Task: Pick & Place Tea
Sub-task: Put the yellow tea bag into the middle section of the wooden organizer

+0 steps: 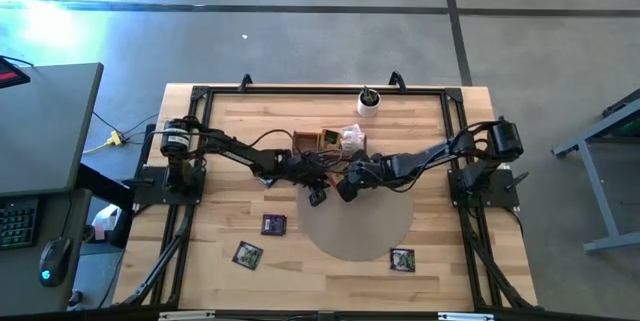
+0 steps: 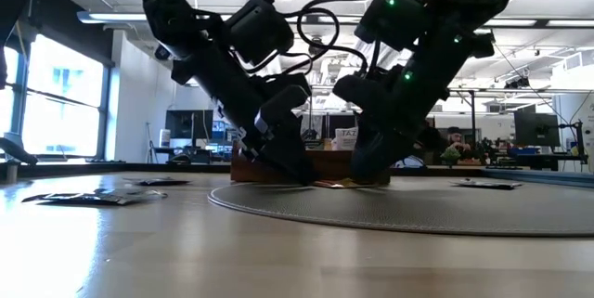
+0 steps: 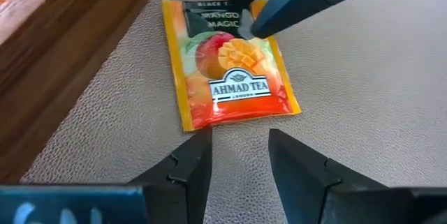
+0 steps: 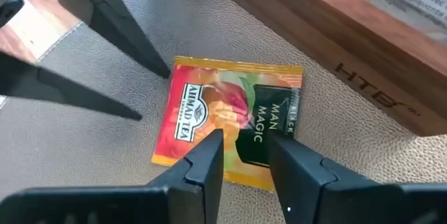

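Both grippers are down on the same sachet, nose to nose, near the back rim of the round grey mat (image 1: 365, 223).

Orange mango tea sachet (image 3: 230, 67) lies flat on the mat, just beside the wooden box (image 4: 335, 39); the sachet sits at an angle to the box wall, one corner nearest it, with a wedge of mat between.

Left gripper (image 3: 239, 155): jaws spread, nothing between them. The sachet's logo-end edge sits just ahead of the fingertips, roughly centred on the gap. Its fingers (image 4: 115, 21) land on the mat at that edge, touching or nearly so; can't tell which.

Right gripper (image 4: 246, 155): jaws parted by a narrow gap, straddling the dark-label end of the sachet from above. Tips sit over the sachet face, not under an edge. Whether they actually pinch the foil I can't tell. Its fingertip (image 3: 269, 11) covers the label corner in the left wrist view.

Clearance: tight. The two heads almost meet over the sachet in the low view, and the box blocks the far side. Open mat lies on the near side of both grippers.

Other sachets are well away from both jaws: three dark ones (image 1: 273, 224) (image 1: 248, 254) on the bare wood on the left arm's side and one (image 1: 402, 259) at the mat's front edge. White cup with a plant (image 1: 368, 104) sits at the table's back edge.
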Action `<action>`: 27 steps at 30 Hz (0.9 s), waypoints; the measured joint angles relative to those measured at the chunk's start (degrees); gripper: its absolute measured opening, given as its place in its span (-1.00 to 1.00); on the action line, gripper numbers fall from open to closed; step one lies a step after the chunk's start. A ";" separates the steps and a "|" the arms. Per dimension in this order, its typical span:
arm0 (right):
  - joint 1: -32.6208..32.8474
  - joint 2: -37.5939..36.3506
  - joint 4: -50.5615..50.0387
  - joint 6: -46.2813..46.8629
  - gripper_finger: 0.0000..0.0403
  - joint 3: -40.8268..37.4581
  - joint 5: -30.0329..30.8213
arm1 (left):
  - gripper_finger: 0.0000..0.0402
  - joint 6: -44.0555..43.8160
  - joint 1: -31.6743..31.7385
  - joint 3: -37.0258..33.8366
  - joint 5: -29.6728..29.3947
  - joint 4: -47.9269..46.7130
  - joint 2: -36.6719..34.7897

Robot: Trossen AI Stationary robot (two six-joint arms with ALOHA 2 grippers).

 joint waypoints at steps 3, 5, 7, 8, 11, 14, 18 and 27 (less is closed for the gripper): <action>0.00 0.00 -0.21 -1.50 -0.46 0.00 0.02 | -0.30 0.88 -0.02 0.45 0.72 -0.42 0.00; 0.00 0.00 -0.28 -1.77 -0.46 0.00 0.15 | -0.30 0.86 -0.01 0.45 0.70 -1.06 0.00; 0.00 -0.11 -0.22 -1.58 -0.46 0.00 0.65 | -0.30 0.86 0.00 0.45 0.69 -1.48 0.00; 0.00 -0.15 -0.23 -1.49 -0.46 0.00 1.12 | -0.30 0.84 0.00 0.45 0.69 -1.47 0.00; -0.04 -0.10 -1.54 -0.71 -0.46 0.00 4.00 | -0.30 0.85 -0.02 0.45 0.65 -1.45 0.00; -0.72 0.82 -3.55 1.92 -0.46 0.01 5.92 | -0.30 0.86 -0.02 0.47 0.57 -1.66 0.05; -1.75 2.77 -2.59 2.57 -0.46 0.09 4.19 | -0.30 1.05 -0.02 0.76 -0.21 -0.17 1.73; -1.98 3.87 4.89 1.72 -0.46 0.03 0.71 | -0.30 1.06 -0.02 0.65 -0.58 0.78 1.91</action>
